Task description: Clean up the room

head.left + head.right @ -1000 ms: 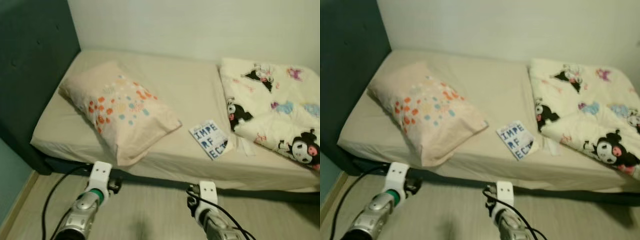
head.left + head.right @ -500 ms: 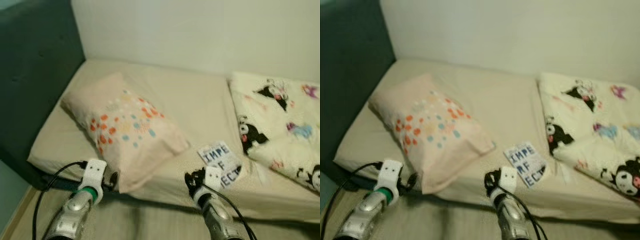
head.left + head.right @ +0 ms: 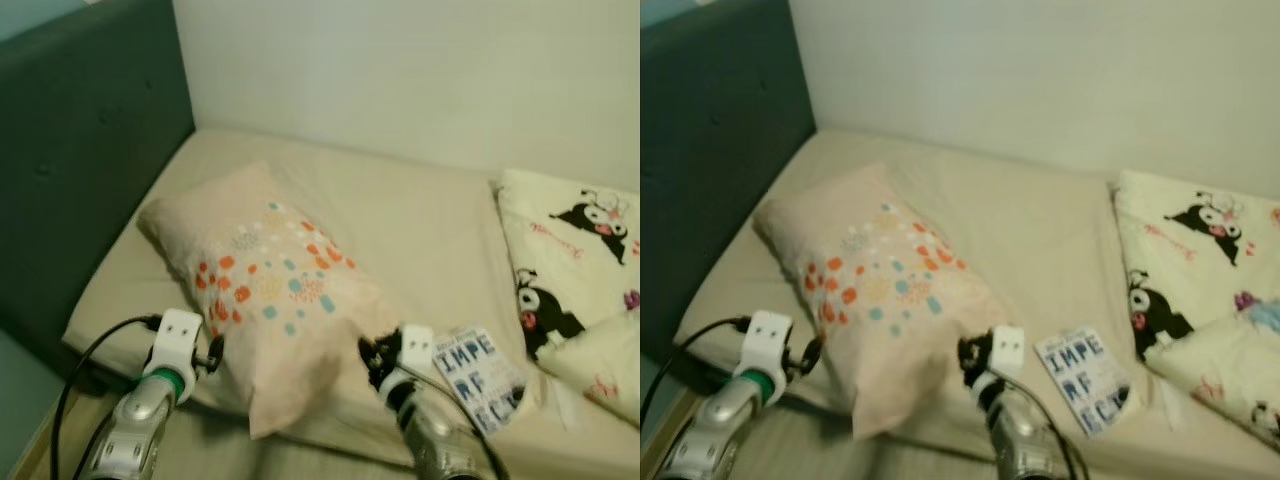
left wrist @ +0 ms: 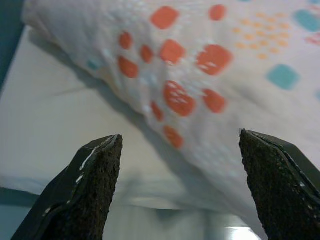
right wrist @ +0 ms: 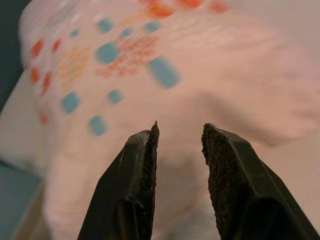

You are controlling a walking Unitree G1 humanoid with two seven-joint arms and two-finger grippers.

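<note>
Both arms have come up a little at the bed edge. From the head, the left gripper (image 3: 212, 350) and right gripper (image 3: 372, 352) flank the spotted pillow (image 3: 270, 290), lying askew beside a booklet (image 3: 480, 375). Left wrist: fingers (image 4: 90, 195) wide apart, empty. Right wrist: narrowly parted, empty. It looks soft and light; pinch a corner.

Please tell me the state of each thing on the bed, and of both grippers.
Pillow: lying askew, one corner overhanging the bed's front edge.
Book: closed, flat on the sheet.
Blanket: folded over at one end of the bed.
Left gripper: open wide, at the pillow's side.
Right gripper: partly open, pointed at the pillow.
</note>
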